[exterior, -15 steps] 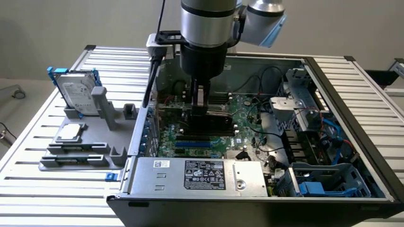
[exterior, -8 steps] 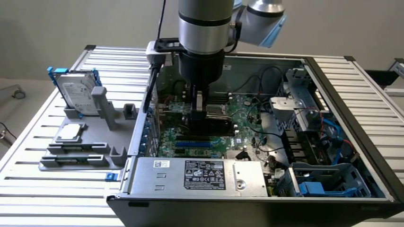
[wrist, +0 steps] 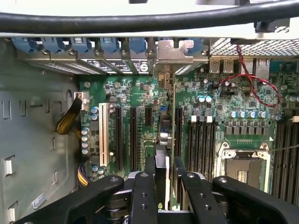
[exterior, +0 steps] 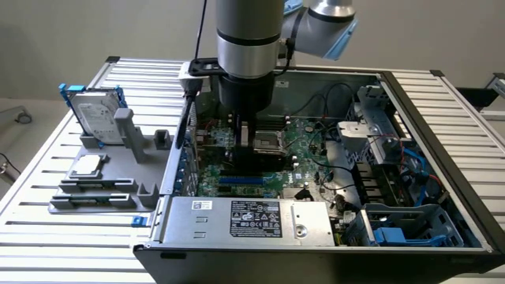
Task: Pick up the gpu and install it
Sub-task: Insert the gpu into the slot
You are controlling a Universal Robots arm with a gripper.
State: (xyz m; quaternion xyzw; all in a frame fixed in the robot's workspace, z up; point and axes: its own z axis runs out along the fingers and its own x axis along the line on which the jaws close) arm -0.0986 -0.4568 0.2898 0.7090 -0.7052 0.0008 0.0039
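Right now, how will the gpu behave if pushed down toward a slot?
The gpu looks thin and rigid, so it probably won't flop. Held edge-on between the jaws, it may tilt if pushed off-line. Its circuit edge seems fragile.

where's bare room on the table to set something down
Bare table slats in front of the grey parts holder, and on the exterior view's right of the computer case. Crowded inside the case: gripper holding the gpu, cables.

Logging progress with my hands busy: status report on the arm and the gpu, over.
Gripper shut on the gpu. Card on edge over the motherboard slots, inside the open case. Seated or not, can't tell. Nothing seen blocking it.
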